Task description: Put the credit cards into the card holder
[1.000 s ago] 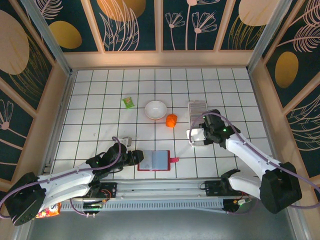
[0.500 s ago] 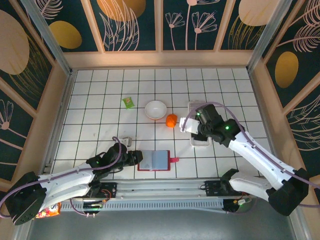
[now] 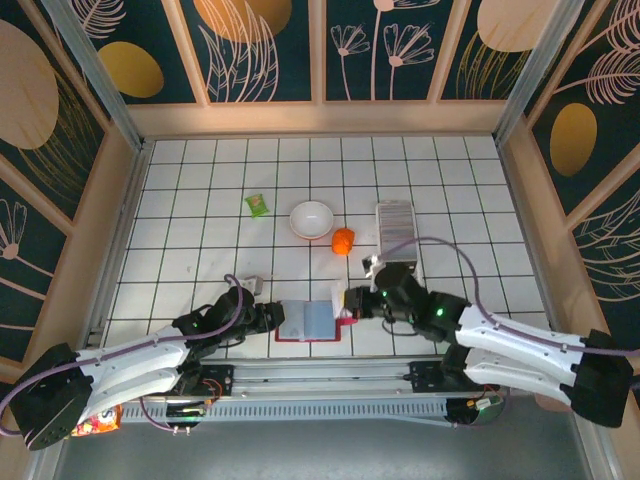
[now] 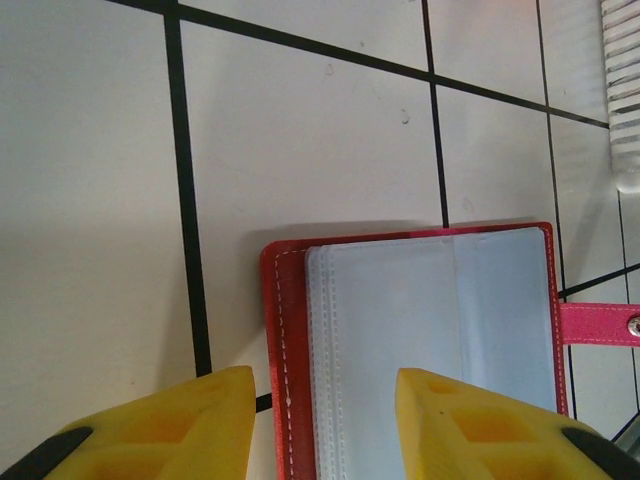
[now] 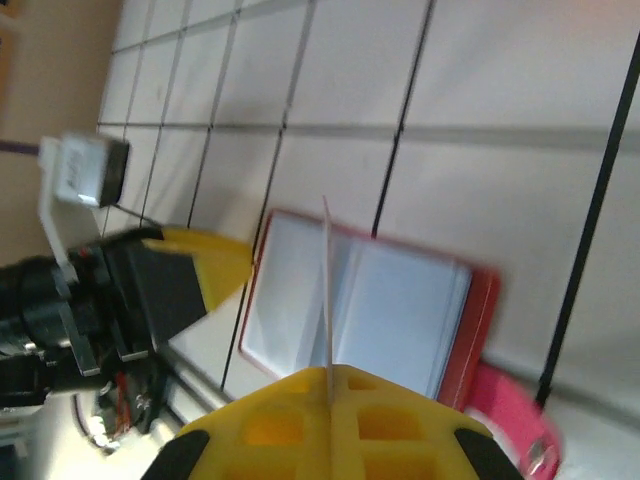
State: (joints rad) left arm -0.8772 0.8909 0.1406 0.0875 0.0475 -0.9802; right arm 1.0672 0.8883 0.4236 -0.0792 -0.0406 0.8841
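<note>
one card pinched in right hand, one open card holder

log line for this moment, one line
phase: card insertion | right hand: shut on one credit card, edge-on over open card holder | left hand: open, astride holder's left edge

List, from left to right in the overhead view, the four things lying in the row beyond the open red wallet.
green packet → white bowl → orange object → credit cards
</note>
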